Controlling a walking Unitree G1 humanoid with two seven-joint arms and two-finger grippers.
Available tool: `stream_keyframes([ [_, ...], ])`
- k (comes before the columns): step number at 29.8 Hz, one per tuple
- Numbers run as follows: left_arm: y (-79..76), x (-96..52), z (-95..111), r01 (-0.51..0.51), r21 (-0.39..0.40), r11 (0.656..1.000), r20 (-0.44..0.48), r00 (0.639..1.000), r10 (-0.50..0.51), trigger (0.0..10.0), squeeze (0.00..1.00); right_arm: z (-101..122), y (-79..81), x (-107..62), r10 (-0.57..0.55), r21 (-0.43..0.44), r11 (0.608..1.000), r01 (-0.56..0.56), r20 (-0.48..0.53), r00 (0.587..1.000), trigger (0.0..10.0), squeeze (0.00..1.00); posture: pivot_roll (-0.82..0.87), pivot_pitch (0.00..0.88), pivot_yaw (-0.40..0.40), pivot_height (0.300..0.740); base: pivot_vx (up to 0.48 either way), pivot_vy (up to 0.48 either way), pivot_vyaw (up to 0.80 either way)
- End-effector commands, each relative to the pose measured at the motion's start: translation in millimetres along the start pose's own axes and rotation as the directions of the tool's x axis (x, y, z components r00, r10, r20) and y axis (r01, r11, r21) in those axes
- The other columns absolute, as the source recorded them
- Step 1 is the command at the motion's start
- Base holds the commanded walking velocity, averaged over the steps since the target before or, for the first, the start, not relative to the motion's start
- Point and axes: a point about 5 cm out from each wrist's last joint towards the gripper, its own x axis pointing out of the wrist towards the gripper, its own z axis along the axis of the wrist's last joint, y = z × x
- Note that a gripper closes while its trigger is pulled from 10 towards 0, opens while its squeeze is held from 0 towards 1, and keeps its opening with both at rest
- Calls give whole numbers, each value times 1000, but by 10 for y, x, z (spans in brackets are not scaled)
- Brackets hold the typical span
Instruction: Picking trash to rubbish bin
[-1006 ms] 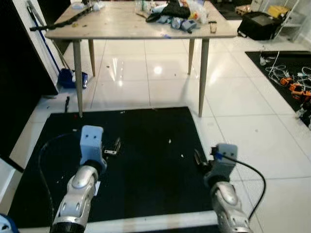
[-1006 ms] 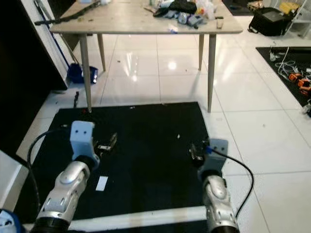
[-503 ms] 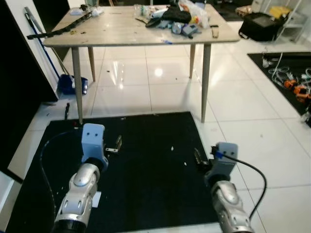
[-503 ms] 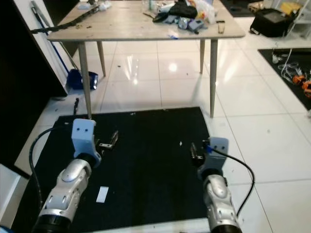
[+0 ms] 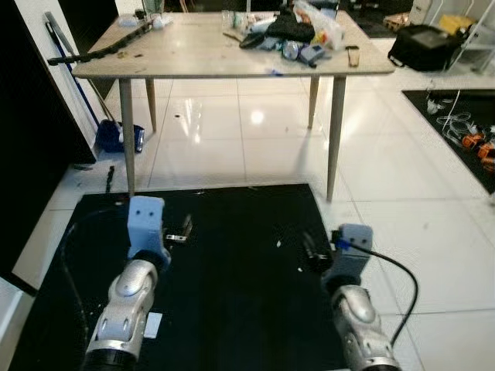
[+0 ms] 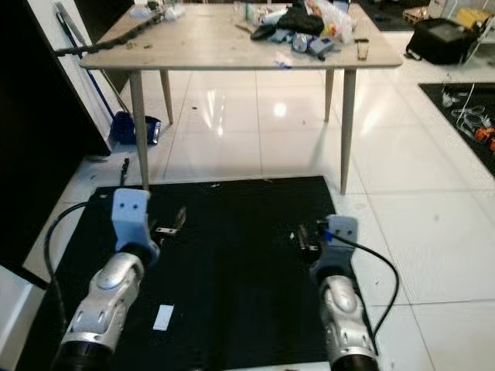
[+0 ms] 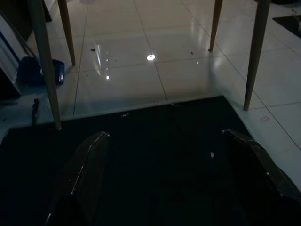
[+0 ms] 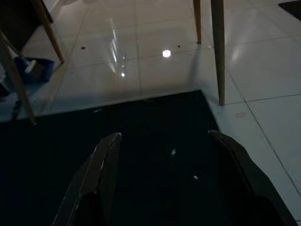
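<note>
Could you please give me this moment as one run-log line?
left gripper: open, empty, over black mat | right gripper: open, empty | paper scrap: on mat | table: ahead

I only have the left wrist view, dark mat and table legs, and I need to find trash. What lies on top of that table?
Observer: The pale wooden table holds a heap of clutter at its far right end: dark cloth, a clear plastic bag, small items.
Operator: Anything on the mat near me?
Observer: A small white paper scrap lies on the black floor mat, beside the left arm.
Operator: Where is the other claw?
Observer: The right claw hangs open above the mat's right part, holding nothing.
</note>
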Motion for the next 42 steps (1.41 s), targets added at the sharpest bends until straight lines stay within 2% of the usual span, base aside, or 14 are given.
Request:
stream_keyframes([
  [1,41,-32,-54,-14,3,1000,-20,1000,14,10000,0,-64,58,-25,14,12,1000,-14,-25,1000,10000,0,21,137,31,740,270,0,0],
  [13,47,-38,-57,-9,10,1000,-23,1000,10,10000,0,-71,81,-38,21,12,1000,-21,-26,999,10000,0,21,139,31,740,270,0,0],
  [26,52,-49,-59,2,18,1000,-20,1000,-2,10000,0,-93,96,-47,32,12,999,-31,-30,999,10000,0,28,103,31,740,269,0,0],
  [42,65,-56,-60,0,22,1000,-23,1000,1,10000,0,-106,108,-67,32,16,999,-31,-33,999,10000,0,30,116,35,740,269,0,0],
])
